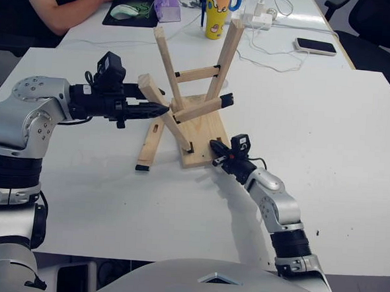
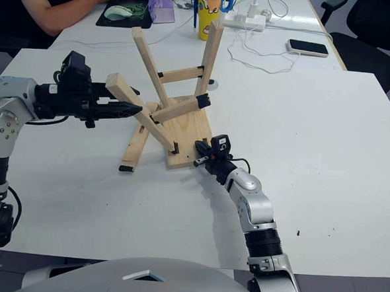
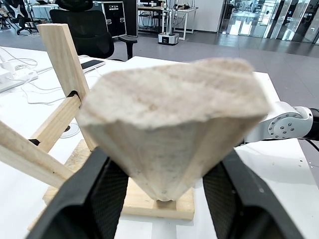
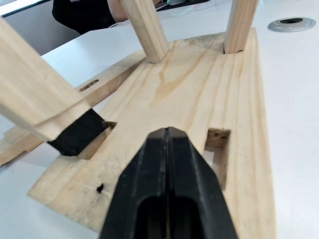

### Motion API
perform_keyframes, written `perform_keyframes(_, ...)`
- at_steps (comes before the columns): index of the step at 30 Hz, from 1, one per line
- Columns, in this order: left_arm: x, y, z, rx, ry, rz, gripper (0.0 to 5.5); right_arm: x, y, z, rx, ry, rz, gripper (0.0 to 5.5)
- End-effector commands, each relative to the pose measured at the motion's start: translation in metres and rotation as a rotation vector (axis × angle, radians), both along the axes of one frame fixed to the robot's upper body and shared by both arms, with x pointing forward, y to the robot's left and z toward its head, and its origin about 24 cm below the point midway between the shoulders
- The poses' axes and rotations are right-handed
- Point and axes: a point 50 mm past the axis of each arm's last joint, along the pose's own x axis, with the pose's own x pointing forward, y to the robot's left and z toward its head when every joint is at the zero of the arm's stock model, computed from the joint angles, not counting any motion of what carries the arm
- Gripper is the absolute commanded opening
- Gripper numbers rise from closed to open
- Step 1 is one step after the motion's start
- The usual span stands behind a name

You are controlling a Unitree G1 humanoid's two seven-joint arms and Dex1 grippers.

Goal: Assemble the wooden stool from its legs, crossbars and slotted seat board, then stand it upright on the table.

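- The seat board [image 1: 209, 130] is lying flat around the middle of the desk [image 1: 326, 161], a little nearer its far edge, with 2 legs [image 1: 166, 58] standing up from its far end and a crossbar [image 1: 197, 73] joining them
- The left gripper [image 1: 159, 109] is coming in from the desk's left edge with its jaws clenched around a 3rd leg [image 1: 177, 133]
- That leg's long axis is slanting from the jaws down toward the desk's near edge, and its black-tipped foot is sitting at a slot [image 4: 104, 127] in the board's near-left corner
- The right gripper [image 4: 167, 133] is lying low at the board's near end, jaws pressed together with nothing between them; the tips are resting on the wood or just above it, I cannot tell which
- A 2nd slot [image 4: 218, 142], empty, is showing just beside those tips
- A 4th leg [image 1: 150, 143] is lying loose on the desk along the board's left side, its long axis running near to far, and the left arm is the nearer one
- As I judge it, the coming move is turning on swinging the tilted leg upright into its slot while the right arm is steadying the board
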Motion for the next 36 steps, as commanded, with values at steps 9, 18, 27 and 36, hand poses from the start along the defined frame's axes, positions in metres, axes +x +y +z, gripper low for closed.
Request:
perform_keyframes(9, 0.006, 0.003, -0.006, 0.106, -0.028, 0.024, 2.09, -0.015, 0.004, -0.026, -0.058, 0.142, 0.038, 0.00)
perform_keyframes(18, 0.007, -0.011, -0.009, 0.182, -0.051, -0.046, 2.09, -0.016, 0.004, -0.028, -0.079, 0.152, 0.039, 0.00)
perform_keyframes(27, -0.025, -0.024, -0.064, 0.193, 0.105, -0.043, 2.07, -0.019, 0.007, -0.030, -0.100, 0.152, 0.064, 0.00)
perform_keyframes(36, 0.010, -0.025, -0.086, 0.223, 0.128, 0.061, 2.07, -0.019, 0.004, -0.032, -0.112, 0.155, 0.058, 0.00)
